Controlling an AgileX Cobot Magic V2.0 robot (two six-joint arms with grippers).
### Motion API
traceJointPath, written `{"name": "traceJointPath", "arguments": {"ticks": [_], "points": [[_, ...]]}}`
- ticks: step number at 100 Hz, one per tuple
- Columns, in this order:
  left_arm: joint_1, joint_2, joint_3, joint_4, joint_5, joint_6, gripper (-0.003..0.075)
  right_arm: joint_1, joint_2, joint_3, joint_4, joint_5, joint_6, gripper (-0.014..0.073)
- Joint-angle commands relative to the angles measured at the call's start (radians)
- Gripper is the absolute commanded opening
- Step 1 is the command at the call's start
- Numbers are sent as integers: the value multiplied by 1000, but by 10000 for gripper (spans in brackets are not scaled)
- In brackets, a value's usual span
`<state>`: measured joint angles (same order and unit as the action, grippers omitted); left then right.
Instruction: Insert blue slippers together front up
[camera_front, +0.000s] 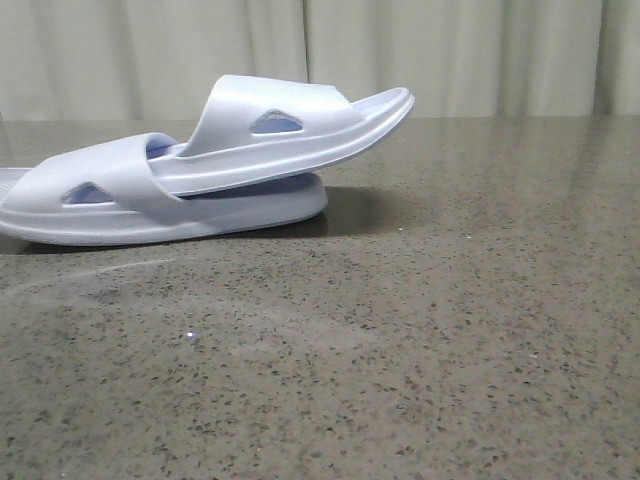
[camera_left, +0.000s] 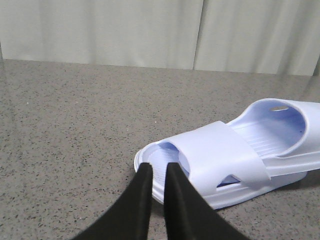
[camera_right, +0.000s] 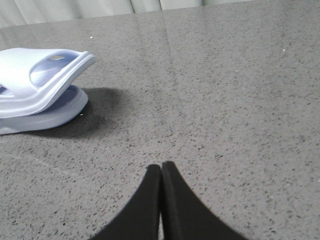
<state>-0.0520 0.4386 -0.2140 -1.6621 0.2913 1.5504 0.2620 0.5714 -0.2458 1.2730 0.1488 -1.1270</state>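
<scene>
The blue slippers (camera_front: 200, 165) sit nested on the table (camera_front: 420, 340), the lower one's end cut off; both grippers (camera_left: 155, 172) (camera_right: 161, 170) are clenched, grasping nothing.

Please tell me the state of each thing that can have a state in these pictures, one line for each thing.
Upper blue slipper: pushed under the lower one's strap, tilted, free end raised to the right.
Lower blue slipper: flat on the table, strap up.
Left gripper: nearly shut, holding nothing.
Right gripper: shut, empty, away from the slippers.

Upper slipper (camera_front: 290, 125) tucked into lower slipper (camera_front: 120, 205), table's (camera_front: 400, 350) far left
</scene>
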Motion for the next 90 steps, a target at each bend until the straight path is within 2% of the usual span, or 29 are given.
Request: {"name": "traceJointPath", "arguments": {"ticks": [1, 90], "points": [[-10, 1, -28, -51, 7, 9, 15, 3, -4, -25, 15, 11, -12, -90], [-10, -1, -20, -51, 18, 9, 15, 3, -4, -25, 15, 14, -12, -90]]}}
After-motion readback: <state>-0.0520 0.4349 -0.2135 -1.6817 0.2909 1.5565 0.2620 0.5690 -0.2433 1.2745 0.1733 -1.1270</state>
